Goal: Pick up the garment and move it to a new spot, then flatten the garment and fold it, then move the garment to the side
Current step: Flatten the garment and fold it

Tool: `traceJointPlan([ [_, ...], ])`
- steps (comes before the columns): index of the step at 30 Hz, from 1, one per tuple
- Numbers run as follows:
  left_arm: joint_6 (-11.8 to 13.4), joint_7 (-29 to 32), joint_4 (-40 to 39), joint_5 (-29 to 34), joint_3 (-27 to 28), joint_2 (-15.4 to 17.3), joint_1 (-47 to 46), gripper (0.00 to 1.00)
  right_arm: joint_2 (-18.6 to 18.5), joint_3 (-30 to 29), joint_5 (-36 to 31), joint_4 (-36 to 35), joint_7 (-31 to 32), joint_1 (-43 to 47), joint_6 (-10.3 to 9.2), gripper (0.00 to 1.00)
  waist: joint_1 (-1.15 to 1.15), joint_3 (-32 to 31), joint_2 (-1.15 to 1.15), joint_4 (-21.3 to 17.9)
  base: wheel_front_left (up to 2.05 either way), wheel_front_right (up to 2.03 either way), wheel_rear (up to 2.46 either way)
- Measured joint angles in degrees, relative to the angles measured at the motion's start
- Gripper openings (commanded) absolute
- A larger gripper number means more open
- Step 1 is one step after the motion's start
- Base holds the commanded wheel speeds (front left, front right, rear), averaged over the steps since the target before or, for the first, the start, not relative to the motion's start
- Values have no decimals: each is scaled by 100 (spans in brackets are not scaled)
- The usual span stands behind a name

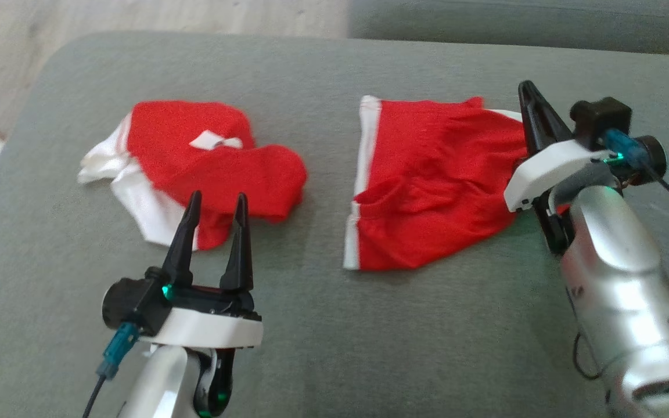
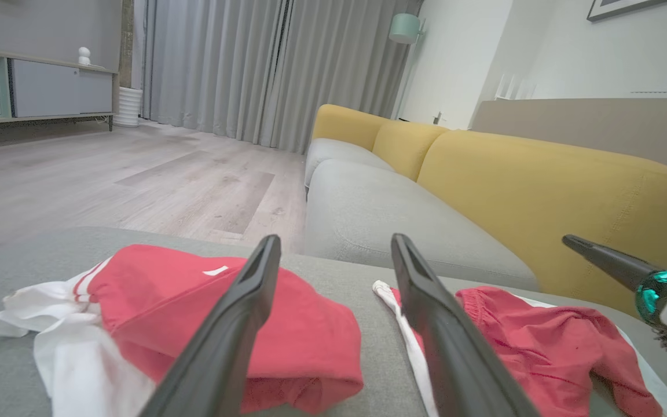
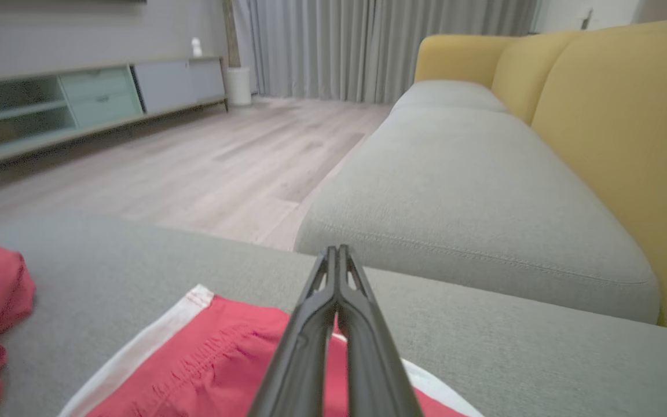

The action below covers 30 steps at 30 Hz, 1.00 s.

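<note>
**Two red garments, a pincer at each**

The heap, red with white trim, lies crumpled on the left half of the grey cushion. The left pincer hovers at its near edge with fingers spread wide, pointing straight across it. The cloth lies directly ahead of the tips and just below them.

The shorts lie well apart from the heap, on the right half and mostly spread out. A white band runs front to back along their left edge, and the red cloth stretches from it rightward. The right pincer sits at that far right edge, its fingers pressed together and pointing along the edge. In the right wrist view no cloth shows between the tips, so I cannot tell whether it pinches any.

My guess is that the heap is the piece left to lift. The left arm is plainly nearer to it and needs only a short drop forward onto the cloth.
</note>
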Motion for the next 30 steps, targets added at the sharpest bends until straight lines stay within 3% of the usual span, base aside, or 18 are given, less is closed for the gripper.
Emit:
traceJointPlan([
  [5,-7,0,-2,54,94,-2,32,100,52,-47,570,-1739,-18,1223,0,0,0,-151,0,-462,0,0,0],
  [6,-7,0,-2,54,94,-2,32,100,52,-47,570,-1739,-18,1223,0,0,0,-151,0,-462,0,0,0],
  [12,-66,0,62,55,188,-2,191,100,99,-66,987,-3242,-18,2927,0,0,-1,-361,0,-937,0,0,0],
  [17,-101,1,115,55,248,-1,335,100,130,9,1267,-3776,-18,3651,0,0,-1,-484,0,-1164,0,0,0],
  [22,-104,1,123,55,246,-1,347,100,149,30,1266,-3932,-18,3763,0,0,0,-469,0,-1202,0,0,0],
  [23,-104,1,124,55,244,-1,346,100,151,26,1266,-3967,-18,3758,0,36,0,-463,0,-1197,0,0,0],
  [24,-105,1,127,55,235,-1,346,100,151,26,1261,-3979,-18,3752,0,100,0,-452,0,-1182,0,0,0],
  [30,-105,1,122,55,154,-1,342,100,151,24,1167,-3991,-18,3726,0,100,0,-398,0,-1084,0,0,0],
])
